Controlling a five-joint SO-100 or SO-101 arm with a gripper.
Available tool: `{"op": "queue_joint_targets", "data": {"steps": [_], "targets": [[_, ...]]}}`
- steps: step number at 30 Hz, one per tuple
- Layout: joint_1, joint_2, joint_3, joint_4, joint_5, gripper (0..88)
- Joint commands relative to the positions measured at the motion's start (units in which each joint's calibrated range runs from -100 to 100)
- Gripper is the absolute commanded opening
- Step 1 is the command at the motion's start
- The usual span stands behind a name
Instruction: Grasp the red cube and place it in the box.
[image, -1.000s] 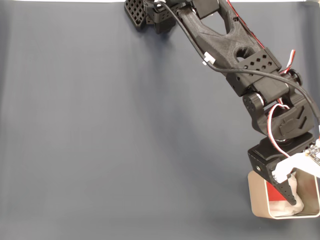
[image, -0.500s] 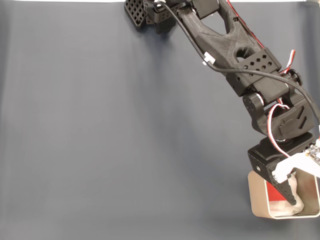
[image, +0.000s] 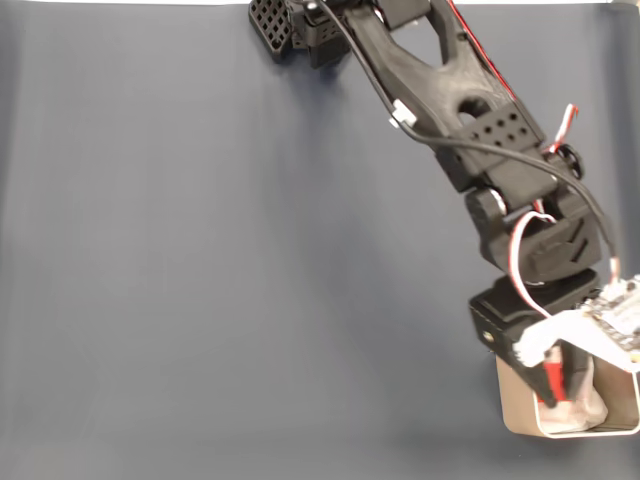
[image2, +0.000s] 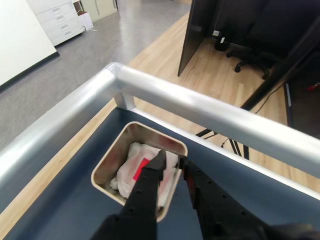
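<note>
The box (image: 513, 398) sits at the lower right of the fixed view, a beige container with white wadding inside. In the wrist view the box (image2: 113, 159) lies just ahead of my fingers. The red cube (image2: 141, 169) rests on the wadding inside it, beside the outer face of my left finger and not between the fingers. In the fixed view only a red sliver of the cube (image: 552, 377) shows under the wrist. My gripper (image2: 171, 158) hovers over the box with a narrow gap between its tips and nothing in that gap. From above, the gripper (image: 553, 398) points down into the box.
A dark blue-grey mat (image: 220, 260) covers the table. The arm's base (image: 290, 30) is at the top edge. In the wrist view a silver rail (image2: 200, 107) runs along the table edge just beyond the box, with floor and an office chair behind.
The arm has swung a little to the left and its wrist has shifted over the box. Less of the red cube shows under the gripper than before.
</note>
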Motion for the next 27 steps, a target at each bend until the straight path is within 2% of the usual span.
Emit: {"op": "queue_joint_targets", "data": {"steps": [1,16,27], "targets": [[2.9,-10.6,2.9,-1.7,0.3,0.0],[14.1,-51.2,47.5,-3.5,-3.0,0.0],[16.6,-86.1,89.6,-3.7,-2.6,0.0]]}}
